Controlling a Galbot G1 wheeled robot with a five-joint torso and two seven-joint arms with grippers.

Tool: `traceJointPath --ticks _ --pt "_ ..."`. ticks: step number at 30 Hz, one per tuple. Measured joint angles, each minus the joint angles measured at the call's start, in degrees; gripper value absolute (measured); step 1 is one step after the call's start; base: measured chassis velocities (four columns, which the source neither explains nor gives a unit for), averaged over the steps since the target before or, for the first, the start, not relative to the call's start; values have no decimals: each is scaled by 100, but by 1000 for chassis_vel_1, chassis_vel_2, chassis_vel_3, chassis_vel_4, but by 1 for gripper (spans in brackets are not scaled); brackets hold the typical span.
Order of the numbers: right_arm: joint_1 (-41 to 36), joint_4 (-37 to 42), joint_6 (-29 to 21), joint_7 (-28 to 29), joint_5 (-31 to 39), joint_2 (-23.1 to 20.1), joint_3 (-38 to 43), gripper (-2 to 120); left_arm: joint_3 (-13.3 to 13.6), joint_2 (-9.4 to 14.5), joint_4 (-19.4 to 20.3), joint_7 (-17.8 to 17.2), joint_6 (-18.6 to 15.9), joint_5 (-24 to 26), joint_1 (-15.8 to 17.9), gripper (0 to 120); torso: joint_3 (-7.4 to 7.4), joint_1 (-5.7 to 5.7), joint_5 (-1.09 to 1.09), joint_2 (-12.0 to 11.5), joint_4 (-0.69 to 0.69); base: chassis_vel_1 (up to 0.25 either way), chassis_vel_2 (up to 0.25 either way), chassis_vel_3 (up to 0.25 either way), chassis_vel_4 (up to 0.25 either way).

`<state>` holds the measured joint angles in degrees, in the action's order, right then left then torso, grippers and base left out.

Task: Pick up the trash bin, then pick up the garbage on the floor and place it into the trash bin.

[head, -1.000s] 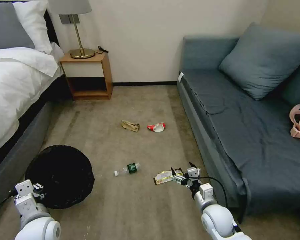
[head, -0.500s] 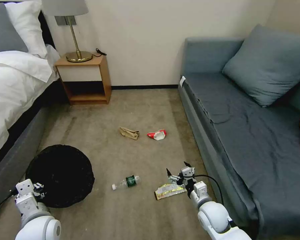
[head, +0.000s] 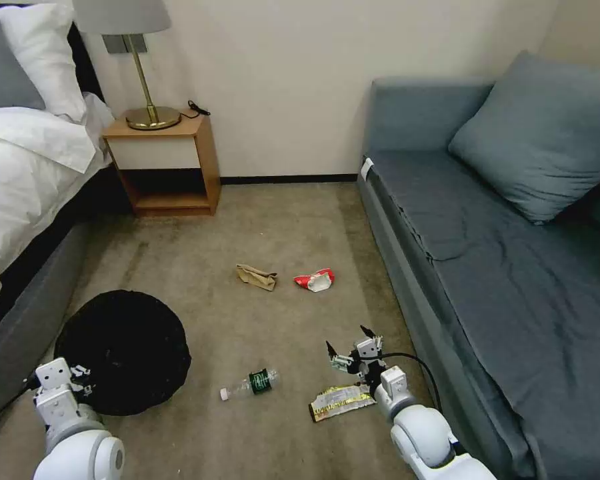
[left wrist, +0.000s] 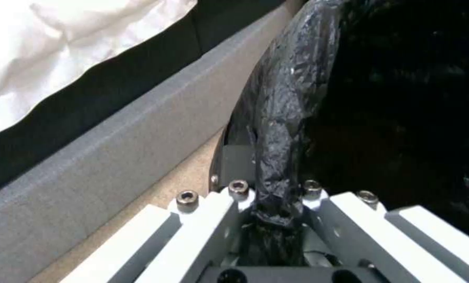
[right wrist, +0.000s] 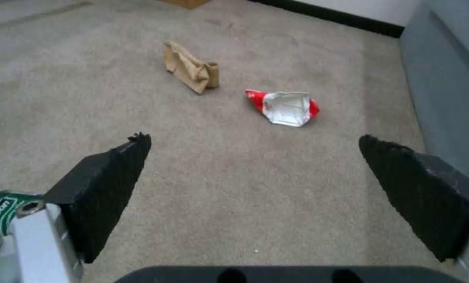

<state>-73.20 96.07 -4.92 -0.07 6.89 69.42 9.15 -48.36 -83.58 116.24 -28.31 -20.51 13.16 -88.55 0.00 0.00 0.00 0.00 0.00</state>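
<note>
The trash bin stands on the carpet by the bed, its black bag folded over the rim. My left gripper is shut on that bagged rim at the bin's near edge. My right gripper hovers open and empty above the floor, just beyond the black-and-yellow snack wrapper. A clear bottle with a green label lies to the left of it. Farther ahead lie a crumpled brown paper bag and a red-and-white wrapper.
A bed with a grey base runs along the left, close to the bin. A blue-grey sofa lines the right, near my right arm. A wooden nightstand with a lamp stands at the far wall. Open carpet lies between them.
The whole view has shifted, so the camera moved. My right gripper, earlier open above the floor and overlapping the snack wrapper in view, now stands beyond it, and the wrapper lies on the floor. The left gripper keeps its hold.
</note>
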Motion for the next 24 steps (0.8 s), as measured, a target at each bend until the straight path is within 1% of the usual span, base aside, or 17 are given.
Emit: traceJointPath --ticks 10,11,16,19,24 --pt "206 -102 0 -69 -7 -211 -154 100 -34 15 -28 0 37 31 -16 1 0 0 0 0 0 0 0 0 0" --pt "324 -159 -1 -110 -5 -312 -208 100 -50 16 -43 0 52 36 -23 1 0 0 0 0 0 0 0 0 0" --pt "591 -296 -11 -191 12 -469 -334 100 -59 16 -84 8 101 18 -33 1 0 0 0 0 0 0 0 0 0" --pt "1003 -561 -33 -604 28 -679 -544 100 -60 -6 -138 23 157 -37 -42 1 0 0 0 0 0 0 0 0 0" --pt "1361 -827 -22 -829 70 -729 -793 100 -80 -29 -154 28 160 -61 -48 1 0 0 0 0 0 0 0 0 0"
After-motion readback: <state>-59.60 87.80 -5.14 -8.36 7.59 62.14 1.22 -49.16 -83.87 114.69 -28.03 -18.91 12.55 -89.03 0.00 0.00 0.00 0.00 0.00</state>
